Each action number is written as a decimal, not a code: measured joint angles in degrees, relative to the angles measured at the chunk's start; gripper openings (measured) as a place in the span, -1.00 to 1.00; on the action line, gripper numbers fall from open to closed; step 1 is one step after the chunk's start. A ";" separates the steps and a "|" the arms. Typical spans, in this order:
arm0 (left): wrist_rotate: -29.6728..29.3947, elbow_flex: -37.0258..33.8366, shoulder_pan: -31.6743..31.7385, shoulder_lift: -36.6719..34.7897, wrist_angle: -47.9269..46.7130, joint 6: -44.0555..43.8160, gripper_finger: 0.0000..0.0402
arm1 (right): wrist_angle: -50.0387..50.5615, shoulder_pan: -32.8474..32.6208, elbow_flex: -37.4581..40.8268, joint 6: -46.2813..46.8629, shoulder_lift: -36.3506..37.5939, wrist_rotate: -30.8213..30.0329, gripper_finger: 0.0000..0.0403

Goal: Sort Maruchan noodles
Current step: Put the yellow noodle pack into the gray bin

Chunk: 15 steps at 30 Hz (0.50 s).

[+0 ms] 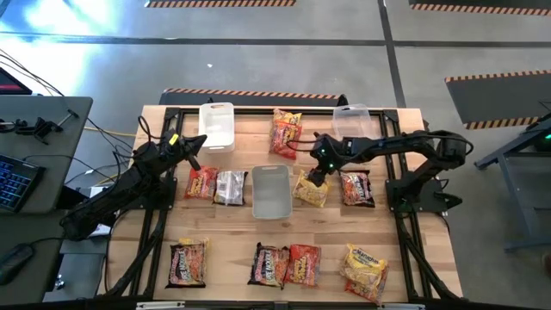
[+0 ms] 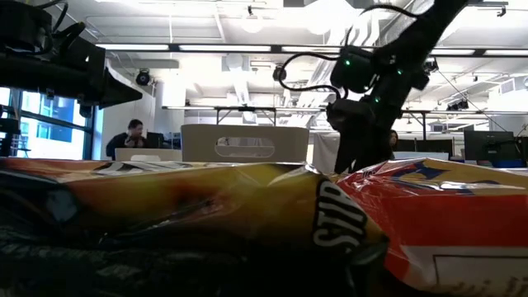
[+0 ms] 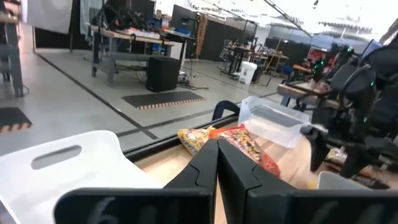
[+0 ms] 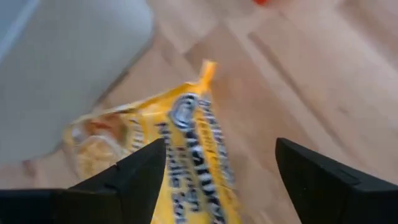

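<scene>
Right pincer (image 1: 317, 178) is over the yellow Maruchan packet (image 1: 311, 189) near the bench (image 1: 215, 232) centre, just right of the middle grey bin (image 1: 270, 190). In the right wrist view its fingers (image 4: 134, 174) are spread wide either side of the yellow packet (image 4: 186, 149), gripping nothing; I can't tell if they touch it. I read this as lining up to pick or just letting go.

Left pincer (image 1: 196, 143) is closed and empty, parked by the white bin (image 1: 217, 126) at the back left.

Other packets: a red one (image 1: 286, 131) at the back edge, a dark one (image 1: 356, 187) right of the yellow, two (image 1: 215, 184) left of the middle bin, a row (image 1: 284, 263) along the front edge. A clear bin (image 1: 354, 120) sits at the back right. All three bins look empty, so I'd say sorting has barely begun.
</scene>
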State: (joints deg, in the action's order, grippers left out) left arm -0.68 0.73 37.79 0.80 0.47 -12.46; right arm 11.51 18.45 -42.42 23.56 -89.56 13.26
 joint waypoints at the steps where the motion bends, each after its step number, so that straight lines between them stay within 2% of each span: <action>1: -0.01 0.00 -0.01 -0.02 0.00 -0.54 -1.00 | -1.59 0.06 0.85 0.40 0.00 0.84 0.42; 8: 0.01 0.00 -0.01 0.00 0.52 -0.85 -1.00 | -4.14 -0.70 3.90 1.01 -0.02 1.26 0.37; 12: 0.08 0.00 -0.01 0.00 0.72 -1.01 -1.00 | -4.42 -1.30 3.90 0.46 -0.31 1.26 0.18; 15: 0.35 0.00 0.01 0.00 0.73 -2.64 -1.00 | -4.75 -1.50 3.76 -0.35 -1.26 2.10 -0.03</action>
State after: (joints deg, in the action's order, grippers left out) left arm -0.32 0.73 37.79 0.80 1.20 -15.11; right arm 6.77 16.95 -38.66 23.21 -90.82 15.37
